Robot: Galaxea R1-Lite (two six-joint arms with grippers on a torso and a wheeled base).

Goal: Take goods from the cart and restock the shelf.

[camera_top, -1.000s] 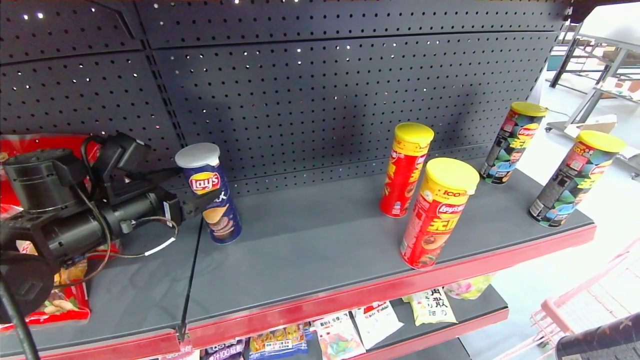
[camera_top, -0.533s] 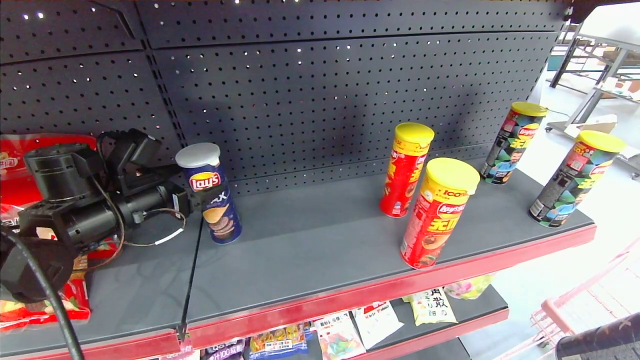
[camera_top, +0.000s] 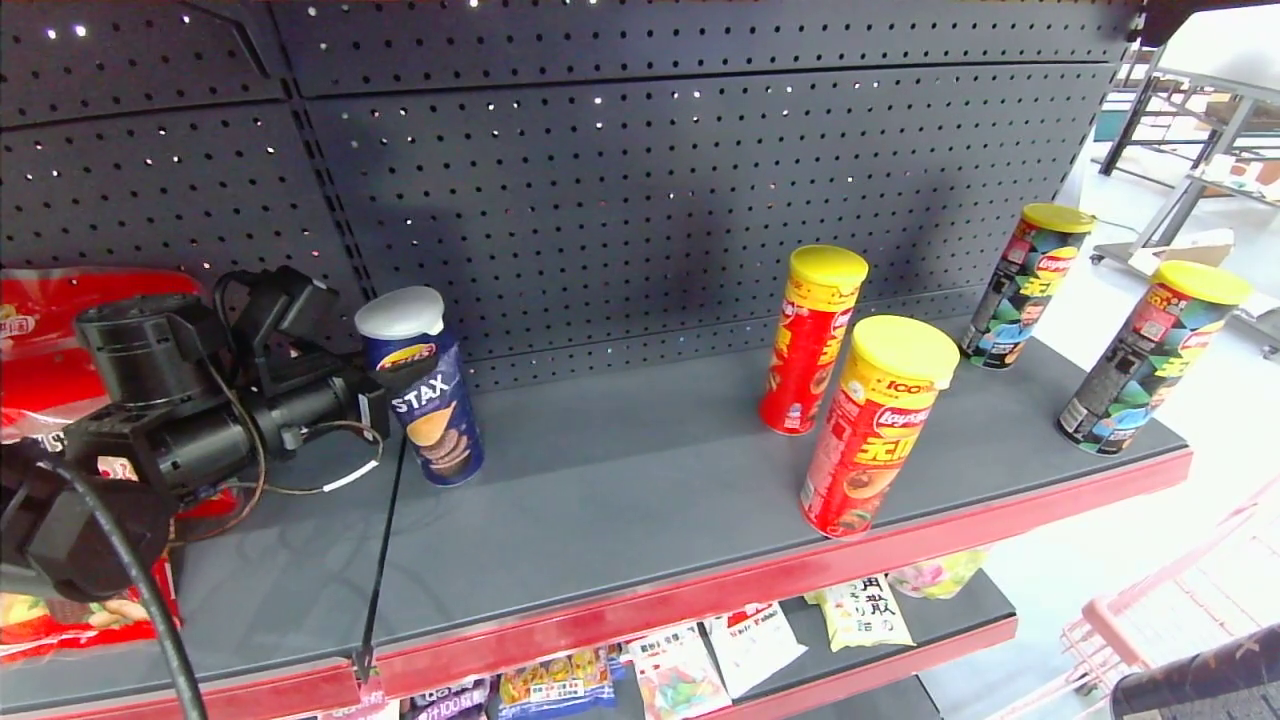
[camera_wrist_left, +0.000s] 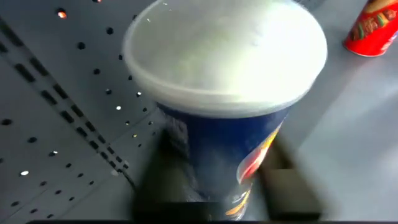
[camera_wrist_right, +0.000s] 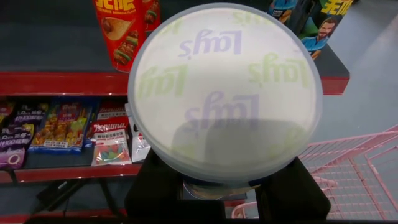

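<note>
Gripping: left hand [camera_top: 398, 385], blue canister [camera_top: 432, 425]; right hand [camera_wrist_right: 227, 191], can [camera_wrist_right: 225, 90].

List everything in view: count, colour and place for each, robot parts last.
blue can: one, blue with a grey-white lid, standing at the left of the upper shelf, near the pegboard.
red cans: two, red with yellow lids, upright mid-shelf, one nearer the front edge.
dark cans: two, dark patterned with yellow lids, upright at the shelf's right end.
red bags: red, far left of the shelf; count unclear.
snack packets: several, mixed colours, on the lower shelf.
cart: one, pink, lower right.
white-lidded can: one, held in front of the shelves.
left gripper: black, closed on the blue can.
right gripper: black, closed on the white-lidded can.
</note>
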